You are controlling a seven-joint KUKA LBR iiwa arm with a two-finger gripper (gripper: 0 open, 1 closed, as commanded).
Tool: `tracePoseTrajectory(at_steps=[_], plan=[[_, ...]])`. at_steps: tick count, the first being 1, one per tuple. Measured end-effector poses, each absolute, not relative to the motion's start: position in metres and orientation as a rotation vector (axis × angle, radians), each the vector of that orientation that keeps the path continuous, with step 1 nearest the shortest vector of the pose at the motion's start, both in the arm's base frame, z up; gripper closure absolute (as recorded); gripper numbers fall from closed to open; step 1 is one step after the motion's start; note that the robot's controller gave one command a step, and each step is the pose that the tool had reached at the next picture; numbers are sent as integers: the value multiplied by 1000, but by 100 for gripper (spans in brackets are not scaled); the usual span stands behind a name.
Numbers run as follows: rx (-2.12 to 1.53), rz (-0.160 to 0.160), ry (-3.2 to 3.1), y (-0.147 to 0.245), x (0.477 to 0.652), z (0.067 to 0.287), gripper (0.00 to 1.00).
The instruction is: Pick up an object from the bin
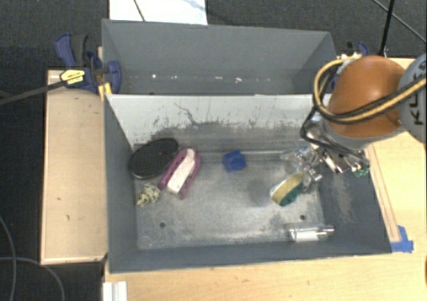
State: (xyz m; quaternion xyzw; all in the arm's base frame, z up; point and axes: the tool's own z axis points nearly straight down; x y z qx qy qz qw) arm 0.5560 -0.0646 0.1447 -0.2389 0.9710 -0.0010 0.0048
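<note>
My gripper [305, 174] hangs over the right part of the bin, under the orange dome of the wrist. A small yellow sponge with a dark green end [287, 191] sticks out down and to the left from between the fingertips, tilted, and the gripper is shut on its upper end. The sponge casts a faint shadow on the bin floor to its left. A white and silver cylinder [311, 233] lies near the front wall, below the gripper. A blue block [233, 161] sits to the left of the gripper near the back wall.
At the left of the bin lie a black oval disc [153, 157], a pink and white object with purple edges [181, 171] leaning against it, and a small beige crumpled thing [147, 194]. The bin's right wall is close to the gripper.
</note>
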Motion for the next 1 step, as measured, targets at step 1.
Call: tracePoseTrajectory(at_steps=[1], plan=[[-735, -6, 3045, -76, 535, 252, 100]])
